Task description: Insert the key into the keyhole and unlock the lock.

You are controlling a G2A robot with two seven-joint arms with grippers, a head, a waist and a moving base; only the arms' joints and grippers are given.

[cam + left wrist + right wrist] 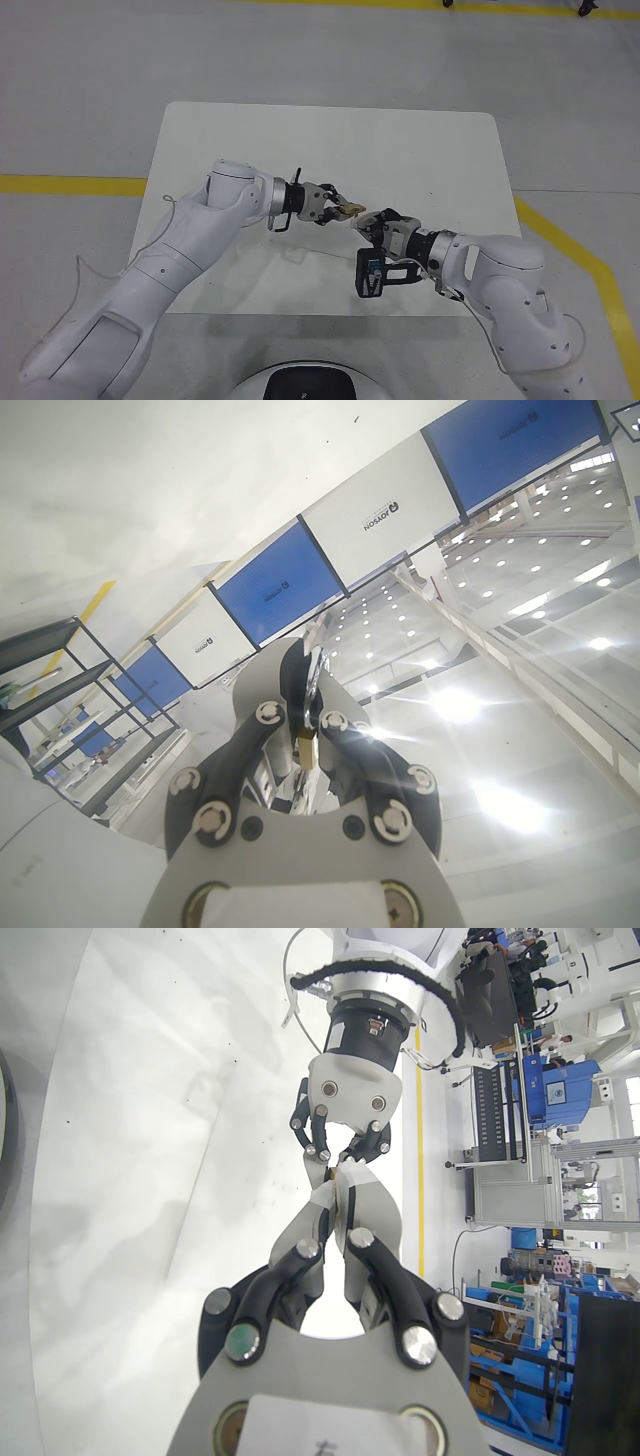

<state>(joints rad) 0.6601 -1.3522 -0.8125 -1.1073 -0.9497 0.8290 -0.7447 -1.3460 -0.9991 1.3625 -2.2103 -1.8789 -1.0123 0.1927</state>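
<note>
White bench (440,150) beneath two arms: left gripper's (344,208) jaws clamp the one brass lock (306,752) above it; right gripper's (334,1193) jaws are pressed shut against that lock, their load hidden

Bright overhead light, ceiling lamps (452,705) flaring, soft shadows on table (440,150)

Printed matter. White partition panel (382,517) and blue partition panel (277,592): each bears a short dark wordmark with a small emblem, seen inverted. White label (325,1425), right wrist view: one dark character, cut off at the edge. Blue cabinet (555,1093): round emblem, illegible.
</note>
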